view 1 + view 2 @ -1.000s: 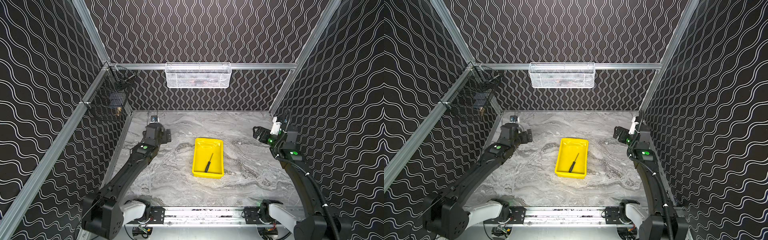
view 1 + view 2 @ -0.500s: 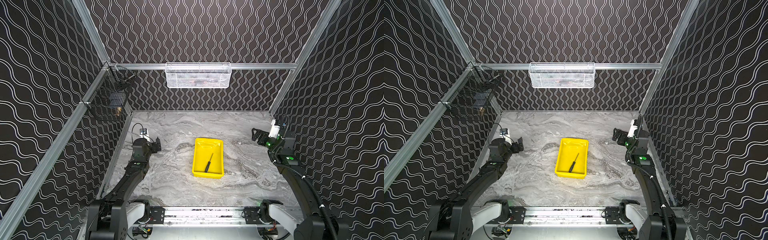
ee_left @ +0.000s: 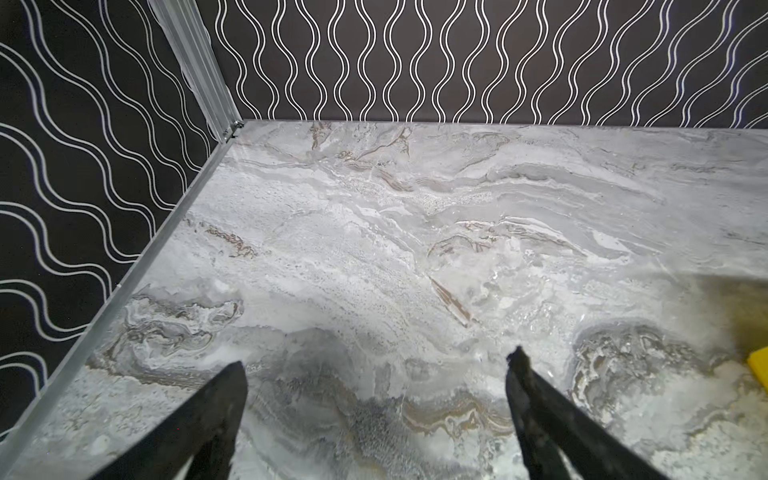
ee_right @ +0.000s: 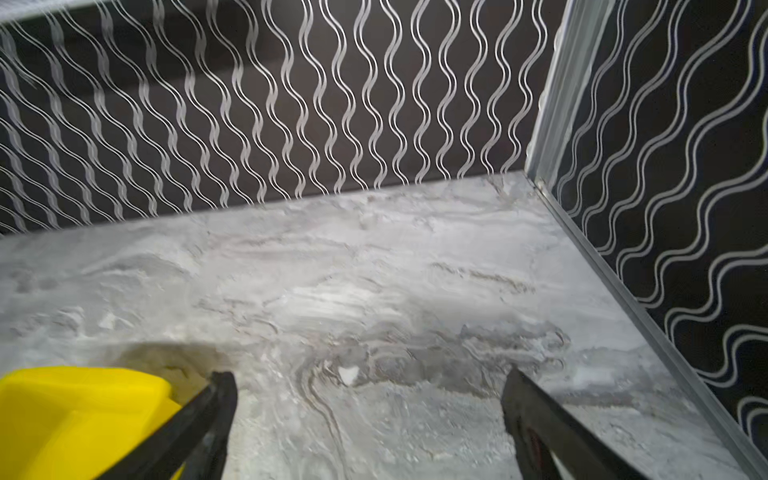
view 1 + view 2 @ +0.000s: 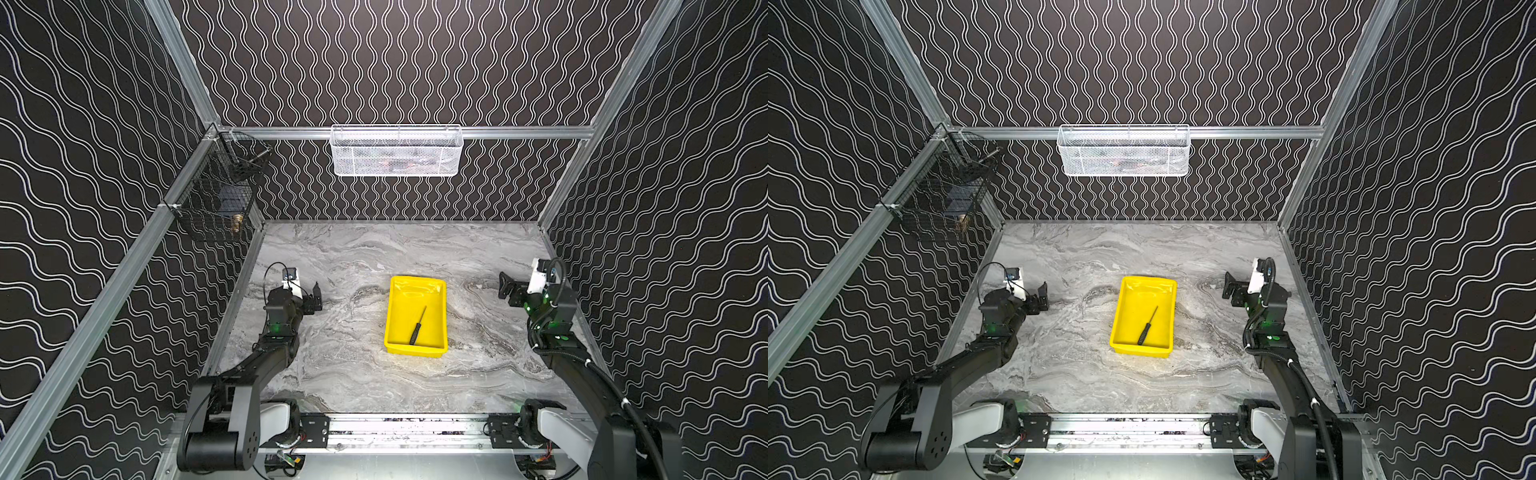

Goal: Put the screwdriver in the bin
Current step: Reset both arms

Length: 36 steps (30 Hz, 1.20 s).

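Observation:
The yellow bin (image 5: pixel 436 286) (image 5: pixel 1129 289) sits mid-table in both top views. The small black screwdriver (image 5: pixel 417 327) (image 5: pixel 1147 328) lies inside it, slanted, handle toward the near wall. My left gripper (image 5: pixel 314 296) (image 5: pixel 1040 296) hovers open over bare marble well left of the bin; the left wrist view shows its fingers (image 3: pixel 216 407) wide apart with nothing between and a sliver of the bin (image 3: pixel 759 365) at the edge. My right gripper (image 5: pixel 508 287) (image 5: pixel 1230 287) stands open to the right of the bin; the right wrist view shows empty marble between its jaws, the bin's corner (image 4: pixel 75 411) beside one finger.
A white mesh basket (image 5: pixel 397 151) hangs on the back wall's rail. A black wire basket (image 5: pixel 216 199) hangs on the left wall. Patterned walls enclose the marble table (image 5: pixel 374 382) on three sides. A metal rail (image 5: pixel 407 428) with both arm bases runs along the front.
My left arm has drawn back from the far left toward the front, its gripper now nearer the base. My right gripper has come down a little. The screwdriver and bin have not moved.

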### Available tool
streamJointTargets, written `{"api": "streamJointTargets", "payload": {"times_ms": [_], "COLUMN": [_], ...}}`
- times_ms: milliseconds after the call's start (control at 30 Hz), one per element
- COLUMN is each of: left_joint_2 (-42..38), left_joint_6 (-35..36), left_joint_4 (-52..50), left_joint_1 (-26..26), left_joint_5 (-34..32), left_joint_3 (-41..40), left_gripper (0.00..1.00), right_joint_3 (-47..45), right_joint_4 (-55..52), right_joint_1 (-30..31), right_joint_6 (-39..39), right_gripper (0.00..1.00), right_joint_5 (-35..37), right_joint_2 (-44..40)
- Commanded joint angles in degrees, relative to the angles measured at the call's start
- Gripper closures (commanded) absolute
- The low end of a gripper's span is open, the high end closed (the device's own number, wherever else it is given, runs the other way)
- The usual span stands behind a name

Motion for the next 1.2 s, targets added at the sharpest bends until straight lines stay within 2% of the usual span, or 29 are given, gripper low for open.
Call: {"api": "streamJointTargets", "payload": {"times_ms": [0,167,200,233,300,400,533,667,867,1167], "left_joint_2": [2.13,7.54,8.44,9.59,12.38,17.76,19.16,20.44,20.66,20.59], "left_joint_6": [1.64,1.26,1.32,1.35,1.46,1.22,2.28,3.88,4.47,5.19], "left_joint_4": [9.44,15.09,13.74,14.04,17.02,22.07,17.61,13.76,15.36,18.89], "left_joint_1": [1.51,1.97,2.33,2.46,2.74,3.06,3.09,3.0,2.91,2.75], "left_joint_5": [2.86,3.31,4.01,4.34,5.79,6.71,9.19,12.34,13.92,14.74], "left_joint_3": [-0.51,-1.19,-0.59,-0.46,-0.83,-0.91,2.17,4.93,4.2,2.32], "left_gripper": [0.01,0.01,0.01,0.01,0.01,0.01,0.01,0.01,0.01,0.01], "right_joint_3": [-3.69,-9.91,-10.89,-10.88,-9.53,-10.1,-10.85,-12.85,-15.49,-8.02], "right_joint_4": [15.36,31.41,35.05,35.81,29.98,34.87,37.35,44.74,56.19,39.77], "right_joint_1": [-0.01,-0.01,-0.01,-0.01,-0.01,-0.01,0.08,0.06,0.25,-0.17], "right_joint_6": [-1.35,-2.73,-3.15,-2.89,-2.68,-3.34,-3.94,-3.89,-3.74,-1.74], "right_gripper": [0.01,0.01,0.01,0.01,0.01,0.01,0.01,0.01,0.01,0.01], "right_joint_5": [0.63,1.75,1.38,1.28,1.36,0.38,-0.84,-0.16,0.79,1.88], "right_joint_2": [2.43,9.92,11.71,12.71,12.68,15.67,17.78,22.08,28.13,27.38]}}
